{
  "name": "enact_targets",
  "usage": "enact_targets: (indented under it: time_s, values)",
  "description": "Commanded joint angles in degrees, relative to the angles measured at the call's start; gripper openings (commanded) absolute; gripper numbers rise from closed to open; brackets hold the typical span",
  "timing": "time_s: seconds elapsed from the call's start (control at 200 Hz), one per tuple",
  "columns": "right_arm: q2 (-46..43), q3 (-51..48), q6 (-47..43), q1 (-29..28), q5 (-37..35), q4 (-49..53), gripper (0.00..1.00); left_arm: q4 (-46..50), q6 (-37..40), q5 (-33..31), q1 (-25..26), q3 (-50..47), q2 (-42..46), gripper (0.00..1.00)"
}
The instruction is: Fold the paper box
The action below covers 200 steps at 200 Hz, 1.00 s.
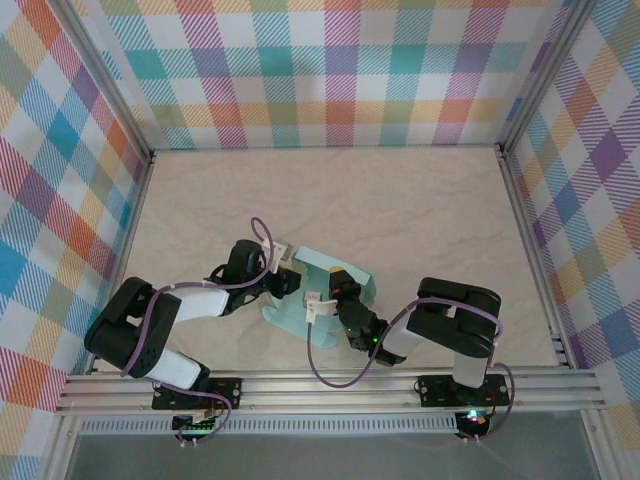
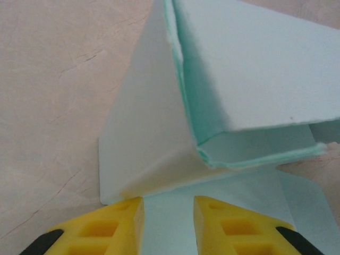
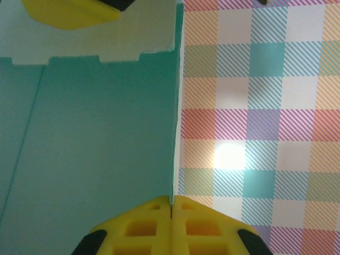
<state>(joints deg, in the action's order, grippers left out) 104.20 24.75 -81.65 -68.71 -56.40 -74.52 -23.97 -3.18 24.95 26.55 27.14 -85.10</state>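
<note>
While held for creasing, the paper box (image 1: 290, 318) is half-raised.
Right gripper (image 3: 171, 207) is pinched on its edge; left gripper (image 2: 169, 218) is spread.

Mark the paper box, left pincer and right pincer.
paper box (image 2: 255, 69): left wrist view, on its raised panel.
left pincer (image 2: 168, 215): left wrist view, gap between the open yellow fingertips.
right pincer (image 3: 171, 204): right wrist view, where the fingertips clamp the box edge.
</note>
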Motion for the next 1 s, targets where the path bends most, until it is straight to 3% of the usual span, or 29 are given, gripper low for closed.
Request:
enact_targets:
  time_s: [0.0, 0.175, 0.535, 0.8, 0.995]
  values:
    - [-0.03, -0.06, 1.66, -0.92, 1.71, 3.37, 0.00, -4.68, 0.63, -0.65, 0.84, 1.77, -0.72, 0.34]
    - [-0.66, -0.31, 2.17, -0.88, 1.82, 3.75, 0.00, -5.93, 0.50, -2.45, 0.96, 2.40, -1.81, 0.39]
    - [-2.62, -0.10, 5.92, -0.98, 2.09, 8.95, 0.00, -6.80, 0.82, 1.65, 1.46, 4.11, -2.50, 0.36]
    - [-3.59, -0.10, 9.26, -0.95, 1.88, 12.78, 0.00, -2.75, 3.18, 2.09, 2.02, 4.33, -0.12, 0.21]
    - [-9.24, 1.52, 14.19, -0.95, 2.54, 23.32, 0.00, -3.14, 2.71, 1.24, 2.02, 4.16, 0.07, 0.21]
